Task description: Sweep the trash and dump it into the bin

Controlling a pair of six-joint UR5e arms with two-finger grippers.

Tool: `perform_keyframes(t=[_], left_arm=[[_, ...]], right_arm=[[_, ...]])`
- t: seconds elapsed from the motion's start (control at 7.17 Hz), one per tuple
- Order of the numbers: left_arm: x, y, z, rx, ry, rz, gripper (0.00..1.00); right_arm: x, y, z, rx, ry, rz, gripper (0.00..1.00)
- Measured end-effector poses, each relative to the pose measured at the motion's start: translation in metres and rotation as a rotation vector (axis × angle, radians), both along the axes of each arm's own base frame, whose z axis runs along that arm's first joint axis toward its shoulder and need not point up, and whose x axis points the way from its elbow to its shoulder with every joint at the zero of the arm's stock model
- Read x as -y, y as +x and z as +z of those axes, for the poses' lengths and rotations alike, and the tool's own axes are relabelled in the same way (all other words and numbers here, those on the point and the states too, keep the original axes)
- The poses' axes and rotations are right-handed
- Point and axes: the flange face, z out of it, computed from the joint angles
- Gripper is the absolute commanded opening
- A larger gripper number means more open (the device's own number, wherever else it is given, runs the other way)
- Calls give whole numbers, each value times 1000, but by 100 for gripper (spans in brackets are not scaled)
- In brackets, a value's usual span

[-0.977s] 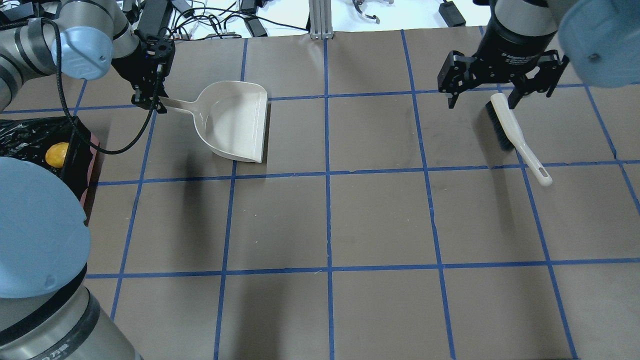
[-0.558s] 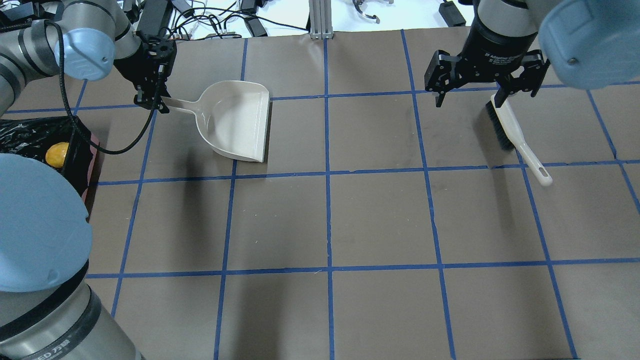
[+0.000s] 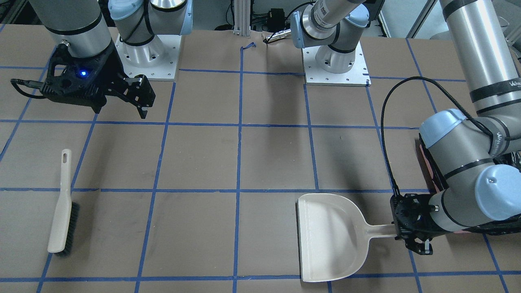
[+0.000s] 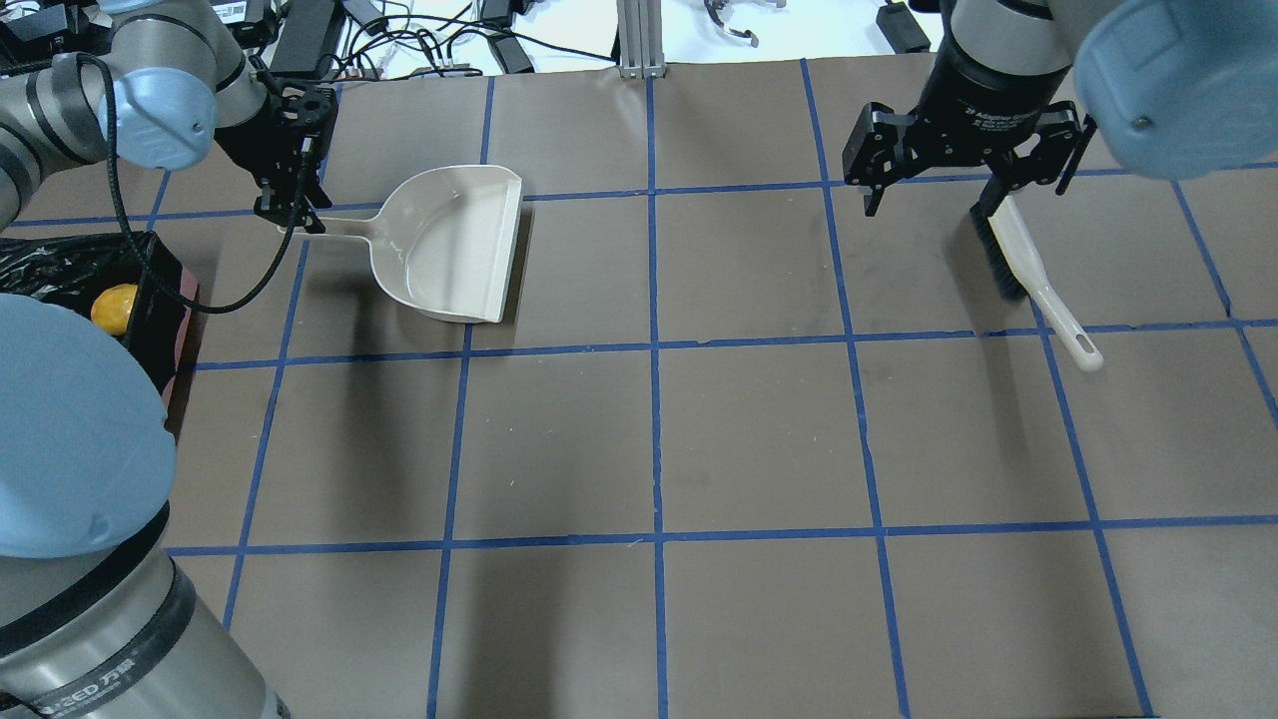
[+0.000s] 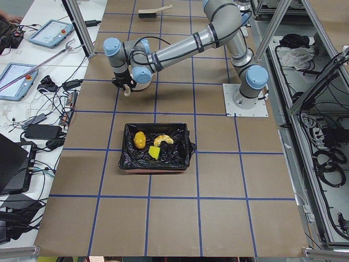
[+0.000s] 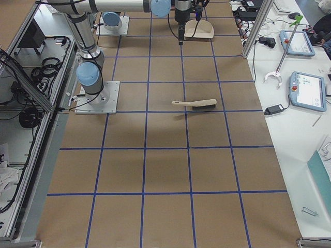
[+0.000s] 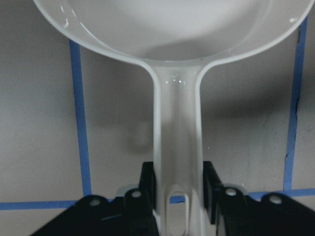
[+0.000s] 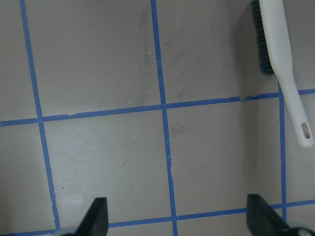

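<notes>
- Trash here means three small pieces: a golden-brown potato-like lump [image 5: 140, 140], a pale cream curved slice [image 5: 163, 140] and a bright yellow sponge wedge [image 5: 154, 153]. All three lie inside the pink rectangular bin [image 5: 155, 168] at the table's left edge, so I judge the dumping done.
- Its crinkly, glossy black plastic liner folds out over the rim, which I take to be there to catch whatever gets tipped in.
- My left tool [image 7: 179, 182] is clamped on the flat, slotted handle of the beige hard-plastic dustpan [image 4: 449, 250], on the far left just beyond the bin.
- The pan's smooth scoop is bare and catches glare, and its straight lip faces right. I cannot tell whether it rests on the table or hangs just above it.
- My right tool [image 4: 934, 180] hangs on the far right with its jaws spread wide, gripping nothing.
- A cream-handled hand brush [image 4: 1018, 255] with dark bristles lies flat just beside that tool, its slim handle pointing to the near side. I judge it set aside because the sweeping is finished.
- Underneath, the brown paper-covered table [image 4: 759, 439] is matte and scuffed, and blue tape marks it into squares.
</notes>
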Motion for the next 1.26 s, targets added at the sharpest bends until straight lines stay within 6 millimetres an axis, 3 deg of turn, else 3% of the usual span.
perform_keyframes(t=[0.14, 0.28, 0.42, 0.56, 0.84, 0.98, 1.26], left_arm=[[0, 1, -1, -2, -2, 0, 47], [0, 1, 1, -2, -5, 0, 55], [-1, 0, 7, 0, -12, 4, 71], [-3, -1, 19, 5, -24, 8, 72], [-14, 1, 64, 15, -58, 22, 73], [-23, 16, 88, 23, -79, 49, 73], [-46, 83, 121, 35, -102, 152, 80]], right_arm=[[0, 0, 1, 15, -3, 14, 100], [0, 0, 1, 18, -4, 19, 100], [0, 0, 1, 19, -4, 20, 100], [0, 0, 1, 19, -5, 19, 100], [-1, 0, 2, 19, -5, 17, 100], [-1, 0, 2, 19, -5, 15, 100], [-1, 0, 2, 18, -5, 14, 100]])
